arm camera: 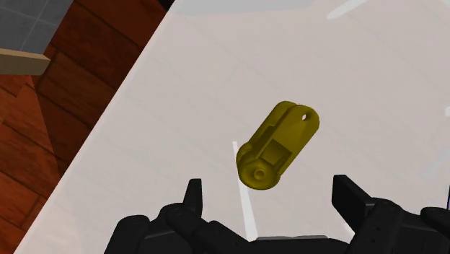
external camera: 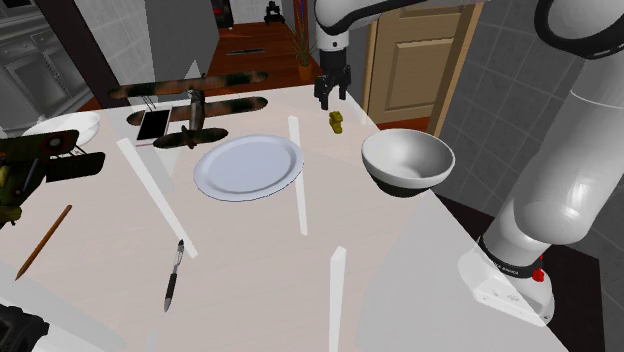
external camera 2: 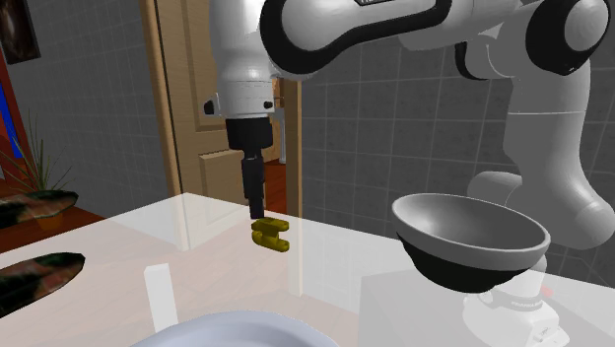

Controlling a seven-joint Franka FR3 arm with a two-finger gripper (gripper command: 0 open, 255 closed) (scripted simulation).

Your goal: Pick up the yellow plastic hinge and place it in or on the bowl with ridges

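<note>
I have the gripper (external camera: pixel 333 95) hanging straight down over the far end of the table (external camera: pixel 260 260), and my wrist view shows its fingers spread wide, gripping nothing. The hinge (arm camera: pixel 278 144), a dull yellow piece, lies flat on the white tabletop right under the gripper, in line with the gap between the fingers, and neither one touches it. From the second exterior view I see the fingertips just above the hinge (external camera 2: pixel 271 235), which sits close to the table's far edge in front of a wooden door (external camera: pixel 420 60). The bowl (external camera: pixel 407 160), pale inside with a dark base, stands upright to the shoulder view's right of the hinge (external camera: pixel 337 123), near it but apart, by the table's edge. On the hinge's other side I can see a white plate (external camera: pixel 248 166), and past that a camouflaged model plane (external camera: pixel 190 110). A pen (external camera: pixel 174 275) and a pencil (external camera: pixel 43 242) lie well apart from all this.
</note>
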